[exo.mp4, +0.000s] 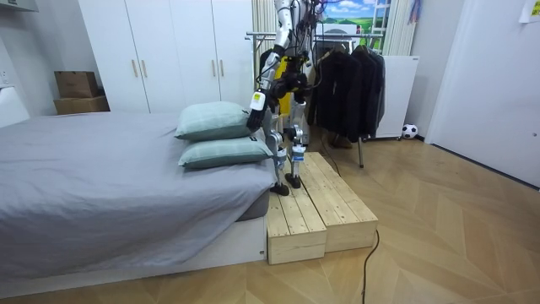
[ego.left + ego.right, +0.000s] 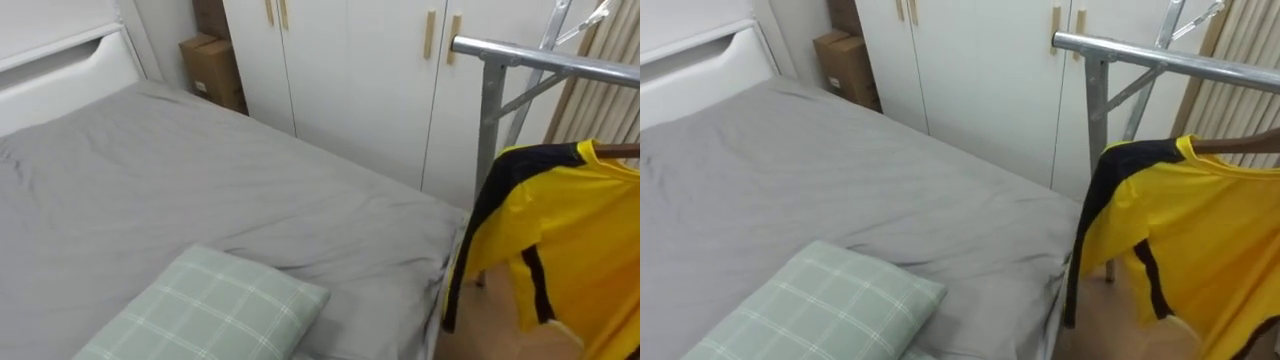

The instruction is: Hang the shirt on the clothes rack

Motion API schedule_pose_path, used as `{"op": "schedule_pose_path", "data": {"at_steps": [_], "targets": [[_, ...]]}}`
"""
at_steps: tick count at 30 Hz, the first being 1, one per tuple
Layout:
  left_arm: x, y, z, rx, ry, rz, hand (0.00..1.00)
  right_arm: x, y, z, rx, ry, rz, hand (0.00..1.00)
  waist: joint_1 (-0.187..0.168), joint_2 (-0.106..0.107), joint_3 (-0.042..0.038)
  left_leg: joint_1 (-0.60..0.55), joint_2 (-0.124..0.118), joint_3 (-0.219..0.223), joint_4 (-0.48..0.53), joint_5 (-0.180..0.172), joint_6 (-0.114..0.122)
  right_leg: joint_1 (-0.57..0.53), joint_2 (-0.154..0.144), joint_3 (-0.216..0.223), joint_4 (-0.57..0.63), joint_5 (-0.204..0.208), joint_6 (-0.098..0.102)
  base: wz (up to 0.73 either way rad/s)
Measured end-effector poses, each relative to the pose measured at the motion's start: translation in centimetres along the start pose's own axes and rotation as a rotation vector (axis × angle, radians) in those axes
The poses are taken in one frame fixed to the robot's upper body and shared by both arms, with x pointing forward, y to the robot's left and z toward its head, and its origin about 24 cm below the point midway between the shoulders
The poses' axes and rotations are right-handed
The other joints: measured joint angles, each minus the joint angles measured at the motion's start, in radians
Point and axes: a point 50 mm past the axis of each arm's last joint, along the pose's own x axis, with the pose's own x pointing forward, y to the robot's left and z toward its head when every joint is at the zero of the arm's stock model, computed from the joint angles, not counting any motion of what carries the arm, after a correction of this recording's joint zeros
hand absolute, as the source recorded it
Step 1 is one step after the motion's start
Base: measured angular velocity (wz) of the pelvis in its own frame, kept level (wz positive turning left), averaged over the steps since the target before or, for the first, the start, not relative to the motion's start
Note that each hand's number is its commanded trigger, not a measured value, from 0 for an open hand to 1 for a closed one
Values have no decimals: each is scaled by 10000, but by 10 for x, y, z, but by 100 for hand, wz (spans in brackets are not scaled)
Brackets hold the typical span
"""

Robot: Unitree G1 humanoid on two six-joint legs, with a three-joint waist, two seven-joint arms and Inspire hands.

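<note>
Yellow shirt [image 2: 580,230] just below the rack rail [image 2: 540,58].
My hands [image 1: 252,120]: grip I cannot tell; missing the rail could drop it.

A pale green checked pillow [image 2: 210,310] lay at the near edge of the grey-sheeted bed [image 2: 200,180]. White wardrobe doors with wooden handles [image 2: 350,90] stood beyond its far side; brown cardboard boxes [image 2: 212,65] were stacked beside them.
</note>
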Motion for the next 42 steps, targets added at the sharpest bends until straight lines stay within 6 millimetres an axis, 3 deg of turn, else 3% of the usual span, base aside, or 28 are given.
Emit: {"op": "schedule_pose_path", "data": {"at_steps": [10, 18, 26, 42], "targets": [[0, -6, -2, -111, 58, 67, 0, 0, 0, -2, 2027, 47, 276, 100, -204, 198, 102, -43, 1, -55, 3, 22, -34, -10, 6, -18, 1, -3, -9, 0], [0, -6, -1, -89, 63, 80, 0, -1, 6, -16, 3427, 662, 1264, 100, -227, 272, 89, -87, 0, -91, 8, 25, -39, -19, 7, -71, -16, -14, -26, 0], [0, -7, -3, -76, 263, -77, 0, -3, 14, -28, 4431, 1090, 2522, 100, -241, 293, 81, -65, -66, -533, -5, 31, -48, 32, 9, -83, -82, -13, -26, 0], [0, -6, -4, -170, 386, -169, 0, -6, 18, -31, 5414, 1052, 3712, 100, -190, 250, 99, -2, -114, -812, -15, 36, -53, 183, 14, -179, -168, -14, -25, 1]]}}
